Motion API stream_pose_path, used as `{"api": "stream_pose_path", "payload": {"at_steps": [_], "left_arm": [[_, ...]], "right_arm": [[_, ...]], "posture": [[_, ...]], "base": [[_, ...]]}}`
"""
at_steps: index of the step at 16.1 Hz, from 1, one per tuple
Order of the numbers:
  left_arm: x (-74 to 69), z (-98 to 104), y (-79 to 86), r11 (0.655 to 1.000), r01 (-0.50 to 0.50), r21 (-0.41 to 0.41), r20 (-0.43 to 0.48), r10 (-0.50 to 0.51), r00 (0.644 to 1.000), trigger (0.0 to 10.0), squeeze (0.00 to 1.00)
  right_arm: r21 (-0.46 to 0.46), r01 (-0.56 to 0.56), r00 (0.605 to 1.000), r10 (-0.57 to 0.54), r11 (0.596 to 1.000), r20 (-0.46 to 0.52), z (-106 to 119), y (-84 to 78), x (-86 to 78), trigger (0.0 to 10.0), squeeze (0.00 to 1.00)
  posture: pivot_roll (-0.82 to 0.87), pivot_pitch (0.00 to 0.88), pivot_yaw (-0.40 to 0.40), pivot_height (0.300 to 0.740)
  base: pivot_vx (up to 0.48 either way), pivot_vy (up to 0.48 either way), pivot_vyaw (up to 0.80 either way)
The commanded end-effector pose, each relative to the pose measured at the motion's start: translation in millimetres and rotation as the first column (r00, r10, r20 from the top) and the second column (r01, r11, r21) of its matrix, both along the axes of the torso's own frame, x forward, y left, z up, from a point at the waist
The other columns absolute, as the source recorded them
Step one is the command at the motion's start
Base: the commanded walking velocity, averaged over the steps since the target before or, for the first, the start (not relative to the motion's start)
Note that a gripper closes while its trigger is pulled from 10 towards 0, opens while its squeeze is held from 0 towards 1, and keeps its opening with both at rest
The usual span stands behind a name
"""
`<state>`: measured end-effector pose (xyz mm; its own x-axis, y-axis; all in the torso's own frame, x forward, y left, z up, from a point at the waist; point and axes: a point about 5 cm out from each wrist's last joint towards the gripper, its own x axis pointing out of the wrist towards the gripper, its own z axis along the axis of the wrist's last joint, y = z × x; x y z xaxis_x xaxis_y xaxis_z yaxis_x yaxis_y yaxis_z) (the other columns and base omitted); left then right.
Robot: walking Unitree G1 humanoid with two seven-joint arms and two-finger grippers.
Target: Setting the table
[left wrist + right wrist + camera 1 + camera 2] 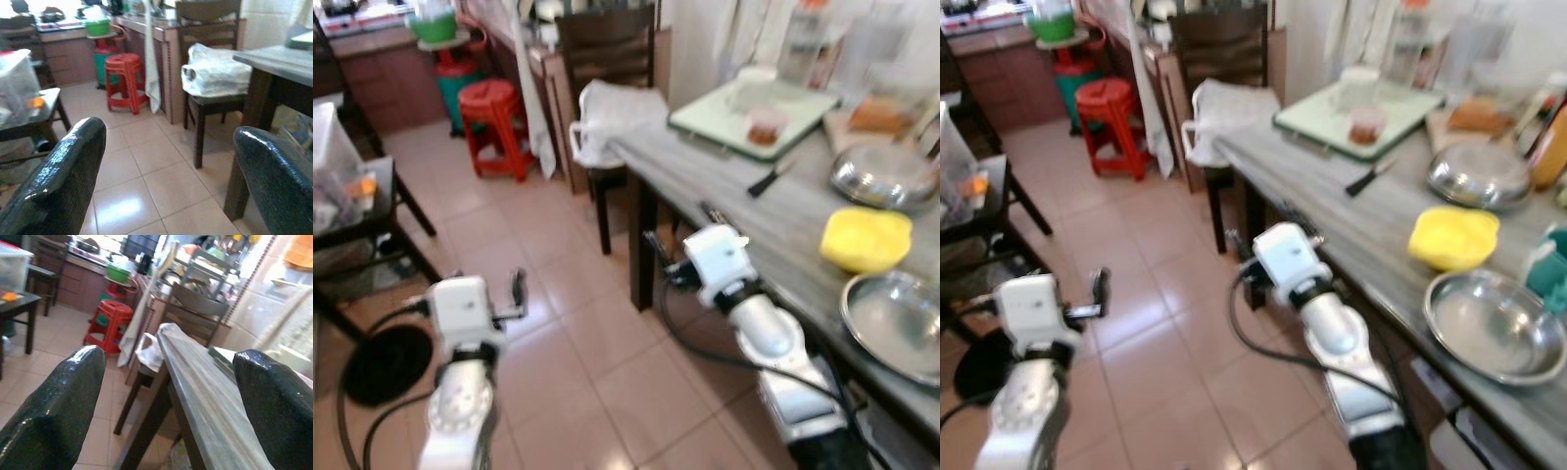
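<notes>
Left gripper point(514, 294): empty, fingers spread, over the floor tiles well left of the counter point(783, 225).
Right gripper point(658, 253): empty, fingers apart, at the counter's near edge.
Knife point(766, 179): mid-counter; stiff, take by the handle.
Yellow bowl point(866, 238): right of the knife; probably light plastic, rim grasp.
Steel dish point(1494, 328): near end of the counter; likely slippery, pinch the rim.
Right eye view adds a teal object point(1549, 268) beside the dish.
</notes>
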<state>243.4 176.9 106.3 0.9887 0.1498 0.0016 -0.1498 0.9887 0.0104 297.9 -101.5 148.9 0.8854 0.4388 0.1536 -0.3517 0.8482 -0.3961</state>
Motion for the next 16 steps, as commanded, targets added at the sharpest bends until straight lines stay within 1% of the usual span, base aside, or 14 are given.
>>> {"api": "stream_pose_path", "payload": {"at_steps": [1, 4, 8, 9, 10, 11, 12, 13, 14, 15, 16], "left_arm": [[0.8, 0.9, 6.1, 0.999, -0.025, 0.022, -0.008, 0.025, 1.0, 10.0, 0.0], [1.3, -0.6, 5.9, 0.999, -0.026, 0.031, -0.014, 0.026, 1.0, 10.0, 0.0], [2.8, -7.5, 2.2, 0.999, -0.023, 0.038, -0.028, 0.024, 0.999, 10.0, 0.0], [2.8, -15.2, 1.8, 1.0, -0.022, 0.006, -0.055, 0.022, 0.998, 10.0, 0.0], [2.3, -19.7, 3.8, 1.0, -0.026, -0.004, -0.071, 0.026, 0.997, 10.0, 0.0], [0.7, -30.6, 9.6, 0.999, -0.043, -0.003, -0.105, 0.042, 0.994, 10.0, 0.0], [-0.4, -35.8, 10.6, 0.999, -0.037, 0.001, -0.123, 0.037, 0.992, 10.0, 0.0], [-4.0, -50.9, 13.3, 1.0, -0.023, 0.017, -0.184, 0.025, 0.983, 10.0, 0.0], [-11.6, -78.4, 20.0, 1.0, 0.006, 0.03, -0.284, 0.003, 0.959, 10.0, 0.0], [-13.9, -85.9, 22.4, 1.0, 0.012, 0.029, -0.309, -0.002, 0.951, 10.0, 0.0], [-17.7, -100.0, 26.5, 0.999, 0.019, 0.036, -0.364, -0.005, 0.931, 10.0, 0.0]], "right_arm": [[0.017, -0.009, 1.0, 0.009, 1.0, 0.017, 5.5, 5.3, 0.5, 10.0, 0.0], [0.017, 0.009, 1.0, -0.009, 1.0, 0.014, 3.9, 4.1, 1.0, 10.0, 0.0], [0.019, 0.023, 1.0, -0.023, 1.0, -0.022, -4.7, 2.5, 4.0, 10.0, 0.0], [0.014, 0.03, 0.998, -0.029, 0.999, -0.063, -13.9, 0.3, 5.0, 10.0, 0.0], [0.011, 0.035, 0.996, -0.033, 0.999, -0.088, -19.1, -1.4, 5.7, 10.0, 0.0], [0.002, 0.044, 0.987, -0.043, 0.999, -0.158, -33.2, -5.0, 7.8, 10.0, 0.0], [0.002, 0.051, 0.98, -0.05, 0.999, -0.19, -39.6, -6.6, 8.6, 10.0, 0.0], [0.003, 0.072, 0.965, -0.069, 0.997, -0.254, -52.3, -10.7, 10.7, 10.0, 0.0], [-0.017, 0.092, 0.929, -0.092, 0.996, -0.357, -75.6, -15.3, 12.3, 10.0, 0.0], [-0.022, 0.091, 0.919, -0.093, 0.996, -0.383, -82.4, -15.7, 11.6, 10.0, 0.0], [-0.038, 0.106, 0.897, -0.112, 0.994, -0.427, -95.8, -17.5, 9.6, 10.0, 0.0]], "posture": [[0.0, 0.066, 0.049, 0.74], [0.0, 0.067, 0.052, 0.74], [0.01, 0.065, 0.054, 0.74], [0.02, 0.06, 0.05, 0.74], [0.01, 0.059, 0.049, 0.74], [0.01, 0.054, 0.047, 0.74], [0.01, 0.052, 0.047, 0.74], [0.01, 0.047, 0.046, 0.74], [0.01, 0.037, 0.049, 0.74], [0.01, 0.037, 0.049, 0.74], [0.0, 0.029, 0.05, 0.74]], "base": [[0.0, 0.48, 0.0], [0.0, 0.48, 0.0], [0.0, 0.452, 0.0], [0.0, 0.0, 0.0], [0.0, 0.0, 0.0], [0.0, 0.0, 0.0], [0.0, 0.0, 0.0], [0.0, 0.0, 0.0], [0.0, 0.0, 0.0], [0.0, 0.0, 0.0], [0.0, 0.0, 0.0]]}}
